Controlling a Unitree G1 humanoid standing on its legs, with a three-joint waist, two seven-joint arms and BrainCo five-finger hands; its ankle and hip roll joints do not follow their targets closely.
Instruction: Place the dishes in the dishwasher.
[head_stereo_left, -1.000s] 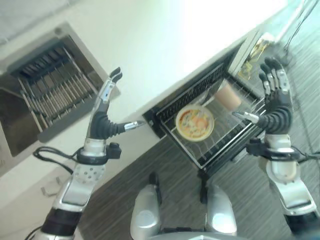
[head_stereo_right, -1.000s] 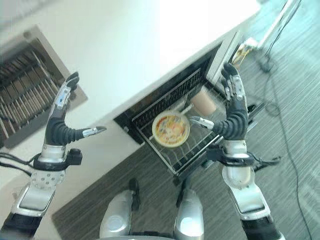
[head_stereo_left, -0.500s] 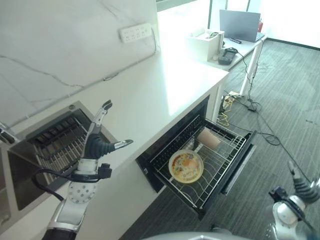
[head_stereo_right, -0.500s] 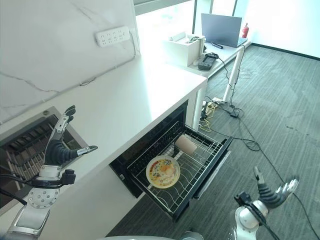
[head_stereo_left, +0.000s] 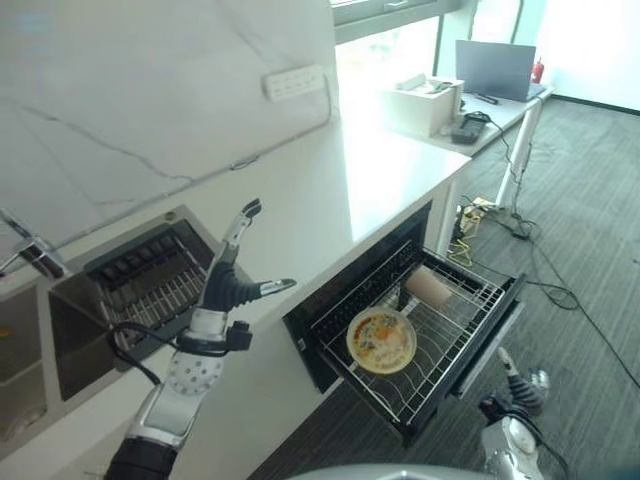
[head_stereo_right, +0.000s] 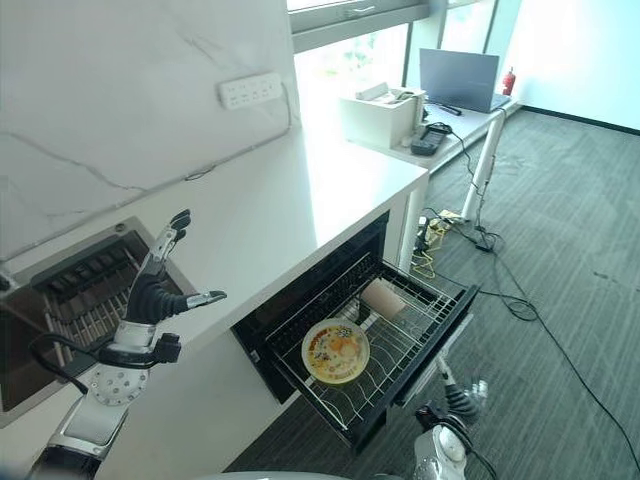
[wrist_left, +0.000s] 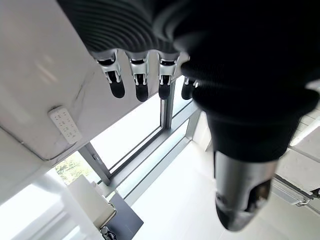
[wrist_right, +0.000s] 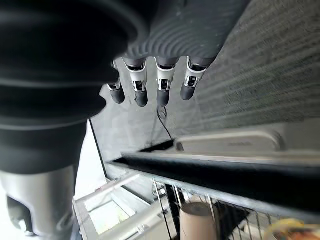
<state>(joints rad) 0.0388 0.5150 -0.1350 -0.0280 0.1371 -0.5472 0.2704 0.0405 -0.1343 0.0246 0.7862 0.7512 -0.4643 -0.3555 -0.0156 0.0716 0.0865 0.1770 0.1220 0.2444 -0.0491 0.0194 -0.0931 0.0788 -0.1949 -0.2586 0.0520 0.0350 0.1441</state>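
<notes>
We have the dishwasher rack (head_stereo_left: 470, 345) pulled out at the lower right of centre in the left eye view, under the edge of the white counter (head_stereo_left: 330, 190), and both dishes sit in it. The plate (head_stereo_left: 381, 340) lies flat in the middle of the rack; the cup (head_stereo_left: 429, 286) lies on its side just up and to the right of it, near the back of the rack.

Our left hand (head_stereo_left: 228, 285) is up at centre left, over the counter's front edge and well apart from the rack, with the plate off to its lower right. Its fingers are stretched straight upward, the thumb pointing out to the right, and it holds nothing. In the left wrist view, the fingers (wrist_left: 141, 80) stand in a straight row with nothing between them and the thumb.

Our right hand (head_stereo_left: 521, 385) shows at the bottom right, down beside the rack's outer front corner and below the plate and cup. In the right wrist view, its fingers (wrist_right: 162, 82) are extended in a row, nothing in them, the rack's dark front rail and the cup (wrist_right: 197, 220) beyond.

The plate is round, pale-rimmed, with an orange and yellow pattern across its face. The cup is a plain pinkish-tan cylinder.

To the left of our left hand is a sunken sink (head_stereo_left: 140, 290) with a ribbed grid inside.
</notes>
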